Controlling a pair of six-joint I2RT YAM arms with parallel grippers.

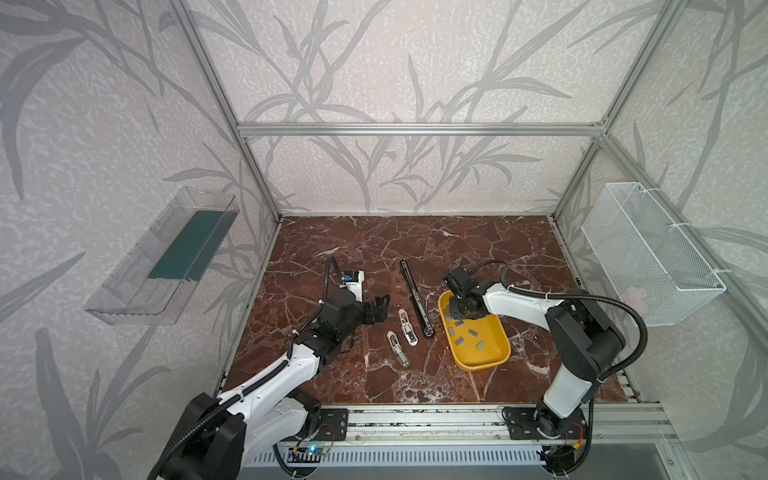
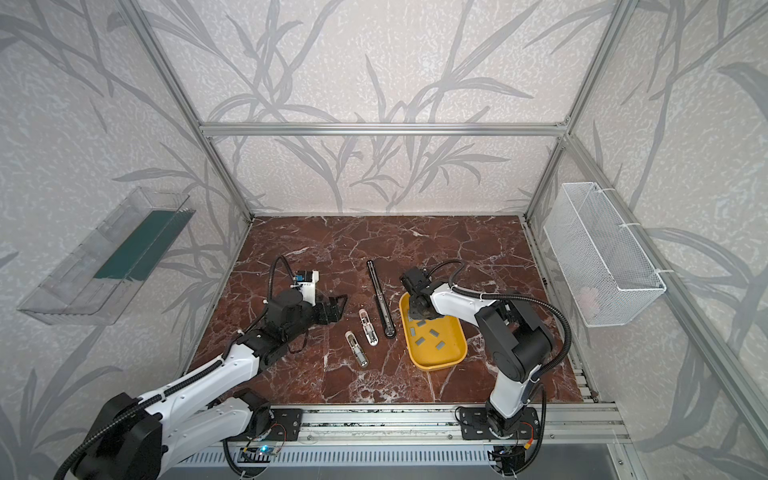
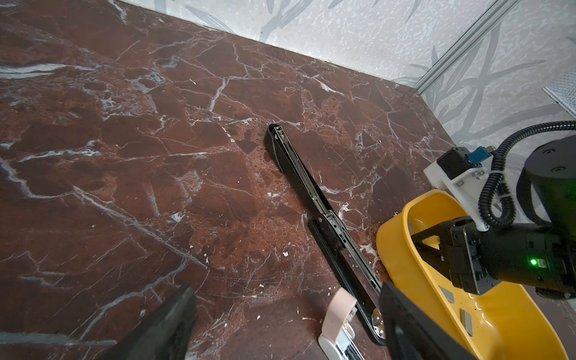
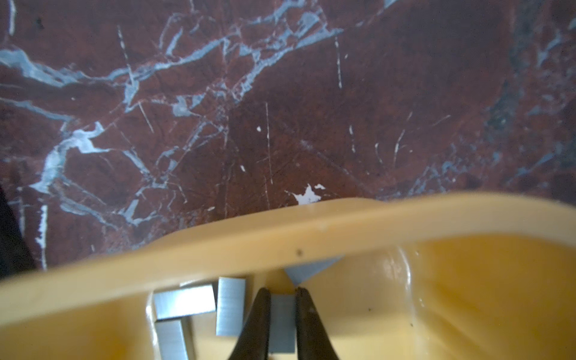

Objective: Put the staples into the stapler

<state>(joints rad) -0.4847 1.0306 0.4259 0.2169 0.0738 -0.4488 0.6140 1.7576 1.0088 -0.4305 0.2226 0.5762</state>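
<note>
Several grey staples (image 1: 472, 332) (image 2: 434, 331) lie in a yellow tray (image 1: 482, 363) (image 2: 436, 365). My right gripper (image 4: 282, 290) reaches down into the tray's far end (image 1: 459, 309) and is part open around one staple strip (image 4: 282, 324), which lies on the tray floor. Other strips (image 4: 230, 305) lie beside it. A long black stapler (image 1: 417, 299) (image 2: 379, 297) (image 3: 299, 174) lies opened flat just left of the tray. My left gripper (image 1: 380, 307) (image 2: 336, 307) (image 3: 286, 290) hovers open and empty left of the staplers.
Two small staplers, one white and pink (image 1: 406, 327) (image 3: 336, 318) and one silver (image 1: 397, 348), lie opened between the left gripper and the black stapler. A clear bin (image 1: 166, 257) hangs on the left wall. A white mesh basket (image 1: 648, 253) hangs on the right wall.
</note>
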